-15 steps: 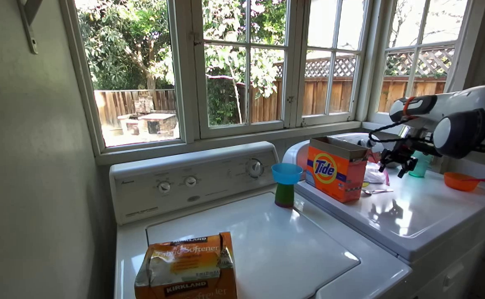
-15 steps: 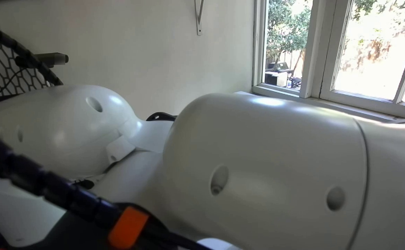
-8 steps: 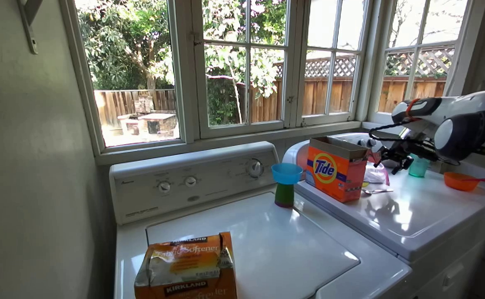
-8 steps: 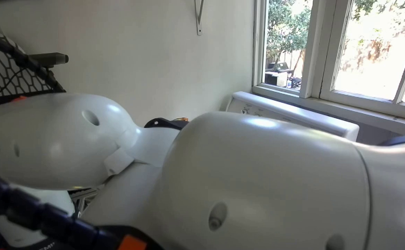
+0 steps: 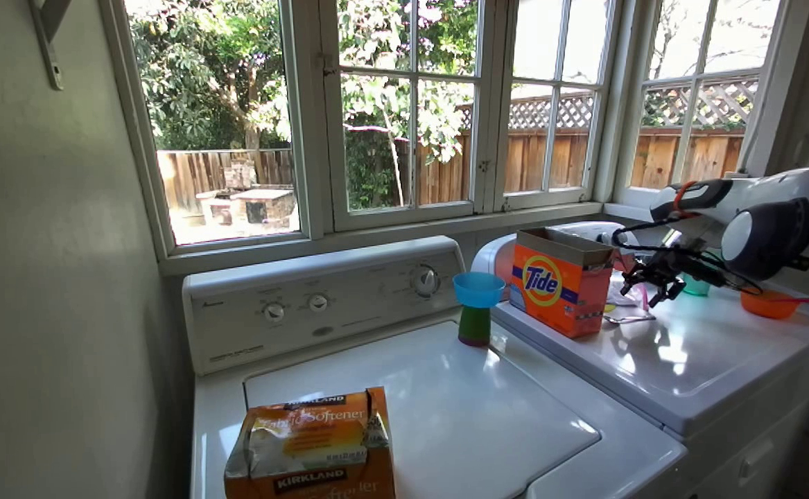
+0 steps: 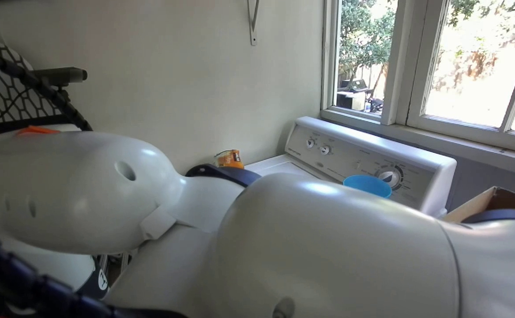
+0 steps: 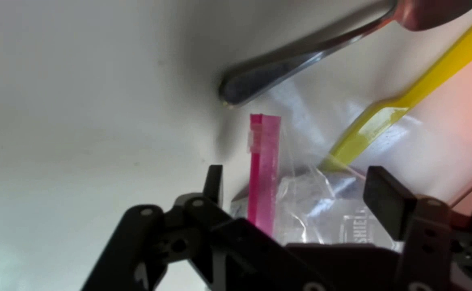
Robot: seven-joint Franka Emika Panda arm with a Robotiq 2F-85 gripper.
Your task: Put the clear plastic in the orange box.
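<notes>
The clear plastic bag [image 7: 320,210] with a pink zip strip [image 7: 264,169] lies on the white machine top in the wrist view. In an exterior view the bag [image 5: 620,296] lies beside the orange Tide box [image 5: 560,287]. My gripper [image 7: 300,188] is open, with its fingers on either side of the bag and pink strip. Nothing is gripped. The gripper [image 5: 642,294] also shows low over the bag in an exterior view. Whether the fingers touch the bag I cannot tell. The Tide box stands upright with its top open; its cardboard rim [image 6: 473,205] shows behind the arm.
A metal spoon [image 7: 284,66] and a yellow utensil [image 7: 381,117] lie by the bag. A green cup [image 5: 695,284] and an orange bowl [image 5: 768,305] stand nearby. A blue bowl [image 5: 479,290] sits on a green cup. A fabric softener package [image 5: 310,443] lies in front.
The arm has come down and the gripper has tilted and moved closer to the bag. The lowered arm now uncovers the control panel, blue bowl and box rim in an exterior view.
</notes>
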